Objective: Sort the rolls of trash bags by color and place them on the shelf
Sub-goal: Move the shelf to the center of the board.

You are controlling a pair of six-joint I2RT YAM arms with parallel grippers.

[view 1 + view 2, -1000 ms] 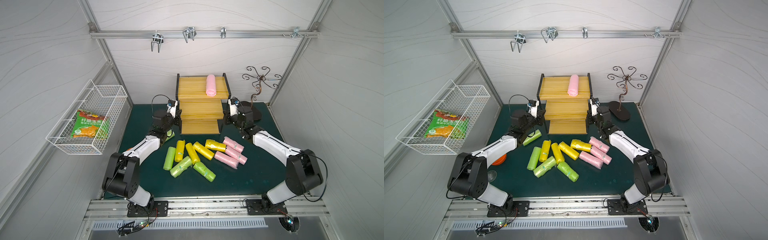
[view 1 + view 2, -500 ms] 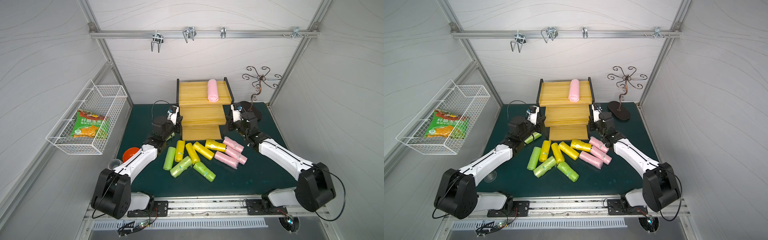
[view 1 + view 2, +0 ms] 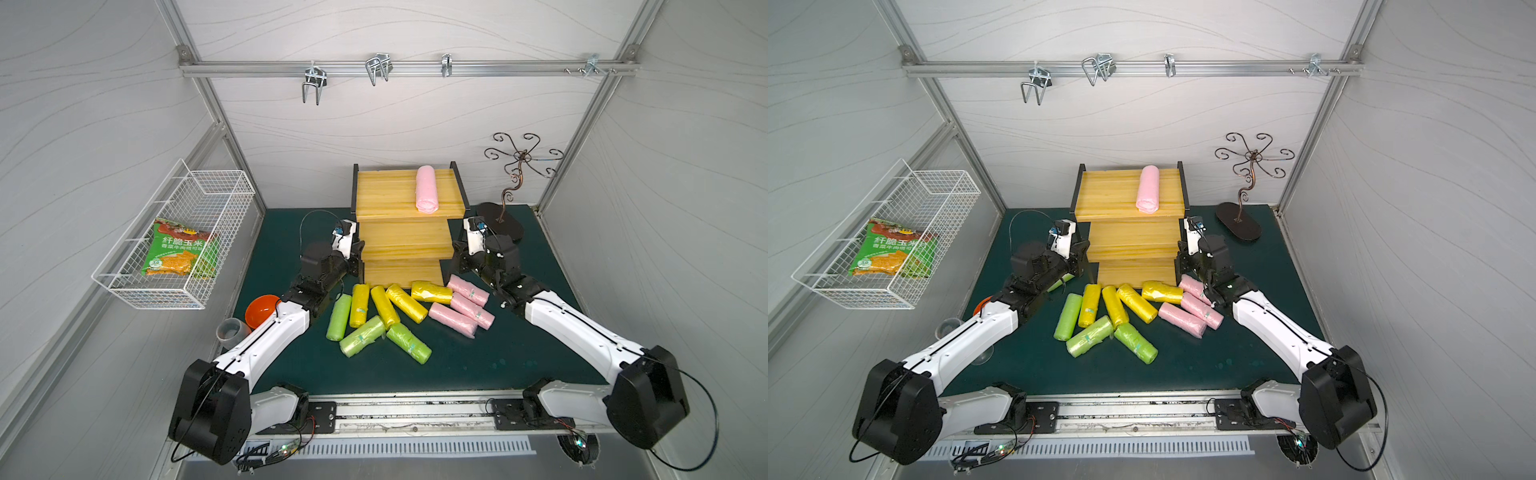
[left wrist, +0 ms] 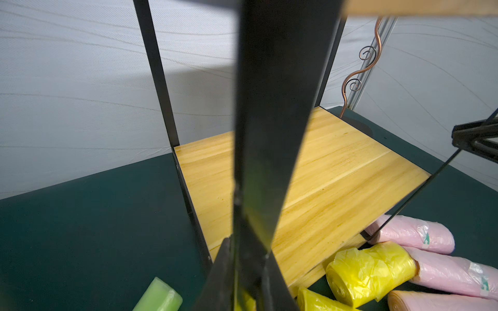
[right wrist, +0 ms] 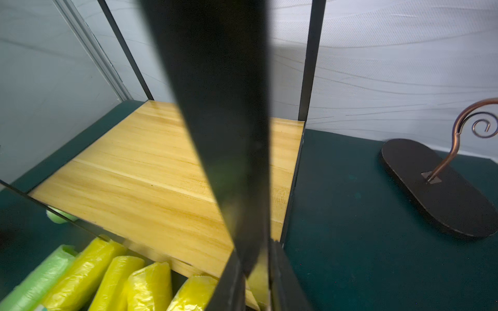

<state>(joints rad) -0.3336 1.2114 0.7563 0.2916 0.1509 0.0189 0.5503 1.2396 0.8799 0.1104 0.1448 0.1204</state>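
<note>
Left wrist view: the left claw (image 4: 248,255) is clamped narrow on a black upright at the left side of the shelf (image 4: 331,172). Across the rack, the right claw (image 5: 254,272) straddles the matching upright, with a sliver of light beside one finger; whether it grips, I cannot tell.

One pink roll (image 3: 427,194) lies on the top tier. Just in front of the lowest board, on the dark green tabletop (image 3: 498,357), four yellow rolls (image 3: 384,305), three green rolls (image 3: 362,337) and three pink rolls (image 3: 453,319) lie bunched together. A fourth green roll (image 3: 1059,285) sits under the left wrist.

White wavy-panelled walls enclose the cell, and a hook rail (image 3: 374,68) crosses the back. A wire basket (image 3: 208,187) holding a snack bag (image 3: 178,253) hangs on the left wall. An orange bowl (image 3: 259,309) and a grey cup (image 3: 230,330) sit beside the left forearm, and a copper stand (image 3: 515,183) rises behind the right claw. In both wrist views the upright blocks the middle of the picture.
</note>
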